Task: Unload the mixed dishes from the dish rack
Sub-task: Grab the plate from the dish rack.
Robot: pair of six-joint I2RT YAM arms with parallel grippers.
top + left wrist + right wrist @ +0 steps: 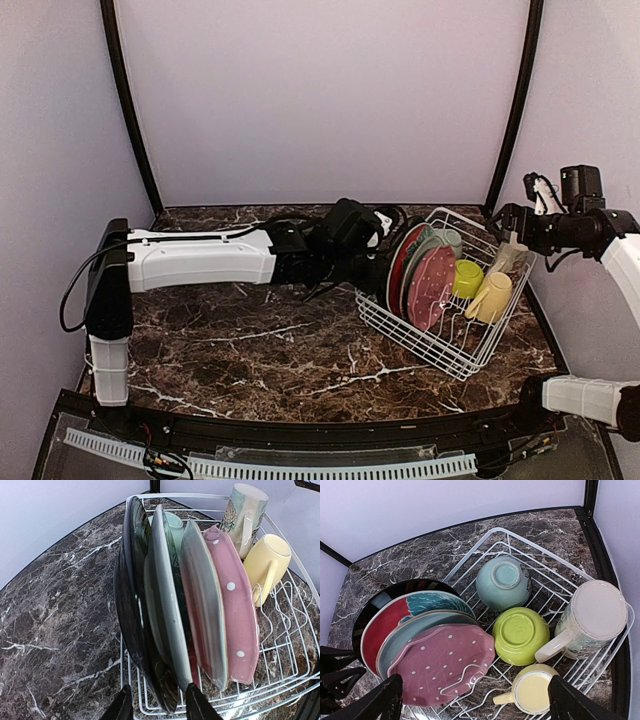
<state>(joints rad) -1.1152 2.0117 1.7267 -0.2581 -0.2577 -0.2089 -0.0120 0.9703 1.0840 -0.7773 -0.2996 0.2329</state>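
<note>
The white wire dish rack (pixel 460 365) stands at the right of the table. Upright in its slots are a dark plate (pixel 127 605), a red plate (pixel 382 625), a grey-green plate (pixel 420 625) and a pink dotted plate (pixel 235 605). To their right lie a mint bowl (pixel 502 582), a lime bowl (pixel 520 632), a cream-grey mug (pixel 595 615) and a yellow mug (pixel 535 692). My left gripper (pixel 159 705) straddles the dark plate's rim, with a gap showing at its left finger. High over the rack, my right gripper (pixel 485 705) is open and holds nothing.
The dark marble tabletop (pixel 250 340) stretches left of and in front of the rack. Pale walls close in on three sides, with black posts (pixel 510 120) at the back corners. The rack sits close to the right wall.
</note>
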